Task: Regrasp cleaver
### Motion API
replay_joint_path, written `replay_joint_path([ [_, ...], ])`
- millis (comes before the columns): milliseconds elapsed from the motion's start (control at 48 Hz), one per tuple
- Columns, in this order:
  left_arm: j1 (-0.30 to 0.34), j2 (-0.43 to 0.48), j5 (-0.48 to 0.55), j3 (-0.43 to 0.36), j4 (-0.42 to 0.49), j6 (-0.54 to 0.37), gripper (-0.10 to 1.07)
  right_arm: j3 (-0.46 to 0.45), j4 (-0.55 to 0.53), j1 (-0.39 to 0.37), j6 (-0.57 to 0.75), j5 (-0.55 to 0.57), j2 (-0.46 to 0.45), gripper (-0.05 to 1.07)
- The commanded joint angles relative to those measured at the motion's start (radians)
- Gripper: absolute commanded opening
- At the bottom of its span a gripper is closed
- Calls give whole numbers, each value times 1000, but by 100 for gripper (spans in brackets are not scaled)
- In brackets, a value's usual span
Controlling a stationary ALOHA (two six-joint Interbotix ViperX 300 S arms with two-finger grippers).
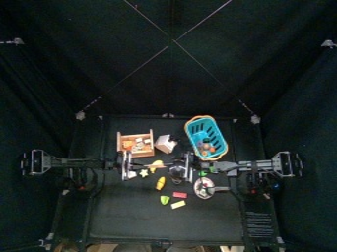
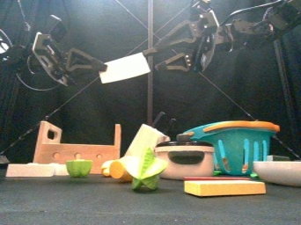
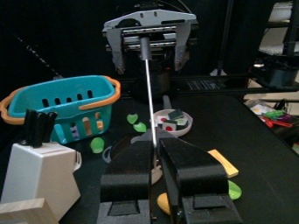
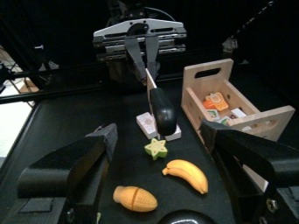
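- My left gripper (image 3: 162, 166) is clamping its jaws on the cleaver (image 2: 125, 67), holding it in the air high above the table.
- In the front view the blade is showing its pale flat face, with its long axis running roughly level, tilting slightly up toward my right gripper (image 2: 186, 46).
- In the left wrist view the cleaver is running edge-on as a thin pale line straight out from my jaws toward the other gripper.
- In the right wrist view the cleaver's dark handle end is pointing down toward the table, to the left of the crate.
- My right gripper is standing with its jaws wide apart, gripping nothing, just beside the cleaver's far end.
- I cannot tell whether the right jaws are touching the blade tip; in the front view they look close but the gap is hard to read.
- In the top view the cleaver is too small to make out between the arms.
- The teal basket (image 2: 234, 144) is standing well away from the crate, on the side of my right arm, and a pot (image 2: 185, 161) is hiding part of it in the front view.
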Motion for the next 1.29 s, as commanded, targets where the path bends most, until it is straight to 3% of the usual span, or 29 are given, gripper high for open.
replay_joint_path([
  [0, -3, -3, -3, -11, -3, 0, 44, -17, 6, 3, 0, -3, -12, 104],
  [125, -6, -5, -3, -8, -2, -2, 44, -21, 34, 5, 5, 17, -20, 104],
  [229, -8, -3, 17, -5, -3, -3, 44, -31, 117, 5, 2, 77, -34, 104],
  [375, -9, -5, 112, -9, -5, -5, 43, -54, 207, 5, -2, 158, -11, 104],
  [688, -75, -5, 295, -41, -2, -3, 43, -141, 170, 14, -2, 282, 103, 104],
  [917, -80, -3, 304, -34, 26, -2, 43, -201, 126, 18, 0, 411, 155, 103],
  [1271, -77, -3, 310, -26, 60, -2, 43, -190, 124, 21, -2, 423, 156, 102],
])
